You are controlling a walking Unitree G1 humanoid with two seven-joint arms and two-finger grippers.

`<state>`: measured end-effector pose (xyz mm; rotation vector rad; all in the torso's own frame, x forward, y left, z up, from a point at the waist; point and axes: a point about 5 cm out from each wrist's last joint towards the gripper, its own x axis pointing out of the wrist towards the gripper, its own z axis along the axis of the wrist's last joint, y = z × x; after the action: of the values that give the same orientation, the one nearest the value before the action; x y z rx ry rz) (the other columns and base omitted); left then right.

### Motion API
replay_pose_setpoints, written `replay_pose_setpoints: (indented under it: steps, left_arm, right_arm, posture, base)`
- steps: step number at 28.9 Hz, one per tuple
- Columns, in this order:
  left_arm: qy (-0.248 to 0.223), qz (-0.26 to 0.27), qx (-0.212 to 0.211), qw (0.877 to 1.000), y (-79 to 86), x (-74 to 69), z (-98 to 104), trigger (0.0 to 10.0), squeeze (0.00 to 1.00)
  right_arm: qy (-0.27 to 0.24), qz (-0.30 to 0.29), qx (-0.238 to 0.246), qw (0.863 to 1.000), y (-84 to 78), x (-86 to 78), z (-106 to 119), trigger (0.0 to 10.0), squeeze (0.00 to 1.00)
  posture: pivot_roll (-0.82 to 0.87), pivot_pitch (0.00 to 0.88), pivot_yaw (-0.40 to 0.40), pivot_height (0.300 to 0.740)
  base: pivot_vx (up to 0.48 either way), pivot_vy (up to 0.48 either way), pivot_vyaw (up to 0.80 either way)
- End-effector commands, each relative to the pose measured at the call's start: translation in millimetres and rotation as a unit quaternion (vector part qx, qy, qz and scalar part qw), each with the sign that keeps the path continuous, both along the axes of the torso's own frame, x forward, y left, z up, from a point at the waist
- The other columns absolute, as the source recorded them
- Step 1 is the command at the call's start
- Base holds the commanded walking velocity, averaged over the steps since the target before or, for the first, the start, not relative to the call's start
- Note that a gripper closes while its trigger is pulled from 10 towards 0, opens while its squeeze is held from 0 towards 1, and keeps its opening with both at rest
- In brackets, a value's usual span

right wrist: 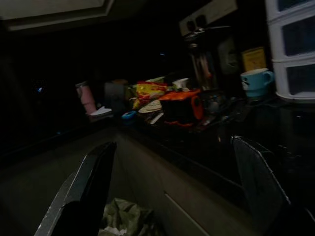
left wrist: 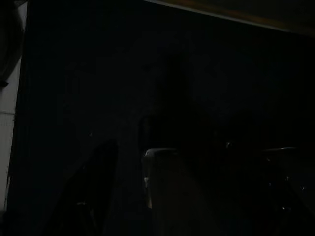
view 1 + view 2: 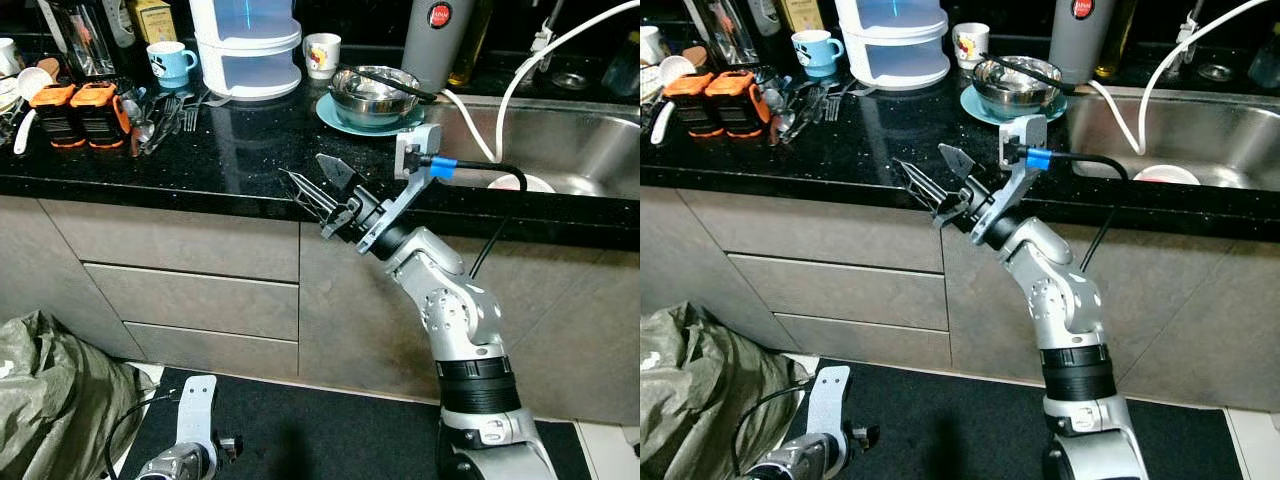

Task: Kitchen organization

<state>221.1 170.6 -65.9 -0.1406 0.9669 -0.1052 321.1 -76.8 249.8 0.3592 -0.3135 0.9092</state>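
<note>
My right gripper [image 3: 305,170] is raised at the front edge of the black counter [image 3: 240,150], open, with nothing between its fingers. Beyond it on the counter a steel bowl [image 3: 375,92] with a dark utensil across it sits on a teal plate [image 3: 335,118]. To the left lie loose cutlery [image 3: 165,115] and two orange-and-black blocks [image 3: 80,110]. A blue mug [image 3: 170,62], a white stacked container [image 3: 247,50] and a patterned white mug [image 3: 322,54] stand at the back. In the right wrist view the gripper [image 1: 172,187] looks along the counter towards the orange-and-black blocks. My left arm [image 3: 190,440] hangs low.
A steel sink [image 3: 560,150] holding a white plate [image 3: 525,183] lies to the right, with a white hose over it. A grey flask [image 3: 437,40] stands behind the bowl. Grey drawers [image 3: 190,290] are under the counter. A green-grey bag [image 3: 50,400] lies on the floor at left beside a black mat [image 3: 320,430].
</note>
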Motion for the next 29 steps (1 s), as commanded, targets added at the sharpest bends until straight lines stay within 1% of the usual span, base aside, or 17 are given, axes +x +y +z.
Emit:
replay_pose_setpoints:
  steps: [1, 16, 24, 29]
  left_arm:
    - [0.013, 0.002, 0.008, 1.0, 4.6, -5.3, -2.9, 10.0, 0.0]
    - [0.012, 0.003, 0.012, 1.0, 4.0, -5.1, -3.0, 10.0, 0.0]
    - [0.011, 0.002, 0.013, 1.0, 7.7, -6.8, -3.4, 10.0, 0.0]
    - [0.01, 0.0, 0.012, 1.0, 7.6, -6.7, -3.3, 10.0, 0.0]
  right_arm:
    - [0.004, 0.012, -0.004, 1.0, 2.2, -4.9, -3.1, 10.0, 0.0]
    - [0.009, 0.02, 0.0, 1.0, 4.7, -4.1, -3.5, 10.0, 0.0]
    - [-0.007, 0.032, 0.003, 0.999, 6.3, -11.6, 2.8, 10.0, 0.0]
    - [-0.008, 0.031, 0.003, 0.999, 6.5, -11.9, 3.3, 10.0, 0.0]
  posture:
    - [-0.02, 0.039, 0.016, 0.74]
    - [-0.02, 0.039, 0.008, 0.74]
    - [-0.02, 0.049, 0.015, 0.74]
    - [-0.02, 0.05, 0.013, 0.74]
  base:
    - [0.0, 0.0, 0.0]
    - [0.0, 0.0, 0.0]
    - [0.0, 0.0, 0.0]
    - [0.0, 0.0, 0.0]
